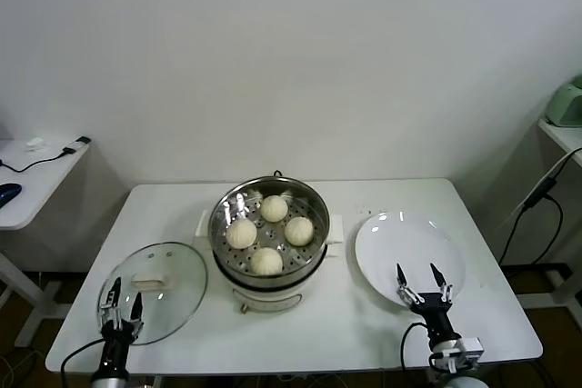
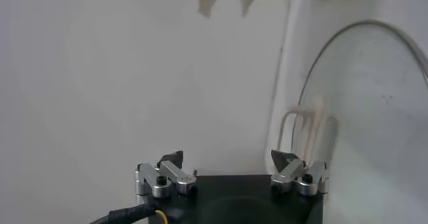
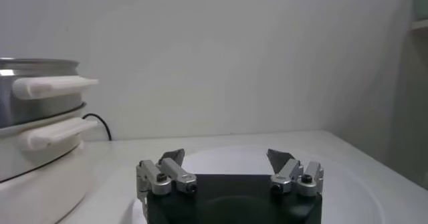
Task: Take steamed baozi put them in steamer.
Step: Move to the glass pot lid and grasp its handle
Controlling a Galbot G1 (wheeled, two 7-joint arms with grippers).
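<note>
Several cream-white steamed baozi [image 1: 241,233] lie on the perforated floor of the steel steamer [image 1: 273,297] at the table's middle. My left gripper [image 1: 121,304] hovers open and empty over the near edge of the glass lid [image 1: 168,265], left of the steamer. My right gripper [image 1: 418,279] stands open and empty over the near rim of the white plate [image 1: 400,243], which holds nothing. In the left wrist view the gripper [image 2: 227,158] faces the white wall, with the lid [image 2: 374,112] off to the right. In the right wrist view the gripper [image 3: 227,157] sits above the plate [image 3: 348,192], with the steamer [image 3: 33,132] off to one side.
The white table [image 1: 364,333] ends close behind both grippers. A second small table [image 1: 36,179] with cables stands at the far left. A shelf and hanging cable [image 1: 546,188] are at the far right. A white wall rises behind the table.
</note>
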